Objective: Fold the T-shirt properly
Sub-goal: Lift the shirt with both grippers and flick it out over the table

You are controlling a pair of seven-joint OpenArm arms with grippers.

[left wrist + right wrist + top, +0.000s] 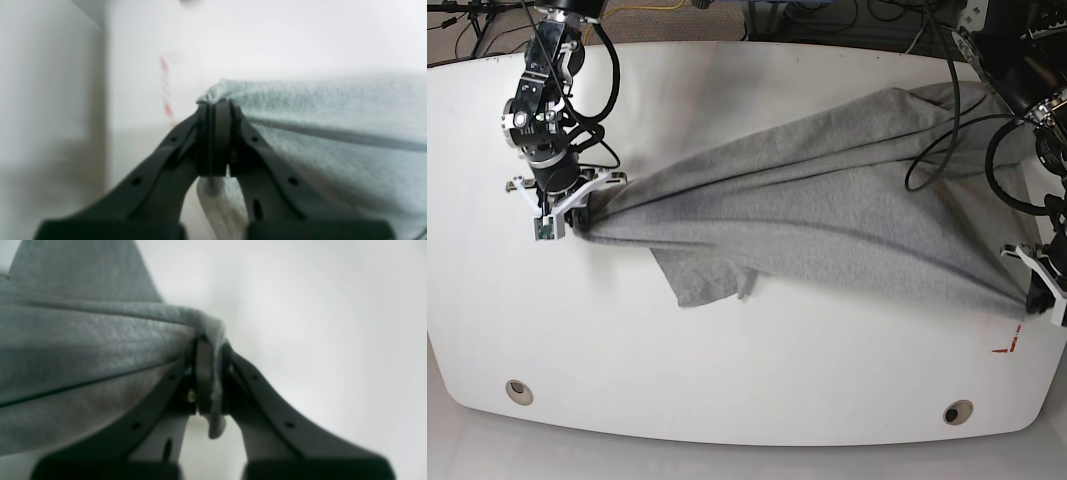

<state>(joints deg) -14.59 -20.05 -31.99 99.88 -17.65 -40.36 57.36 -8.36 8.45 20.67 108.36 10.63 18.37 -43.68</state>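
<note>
White table (747, 400) below, both grippers, left (1035, 298) and right (577, 222), clamp the T-shirt (827, 220) taut; next, lay it flat.

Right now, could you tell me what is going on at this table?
A two-armed robot is working on folding a grey T-shirt. The left end effector and the right end effector are each shut on an edge of the shirt, which is stretched between them above the white table. One sleeve hangs down; no fold is made yet.
</note>
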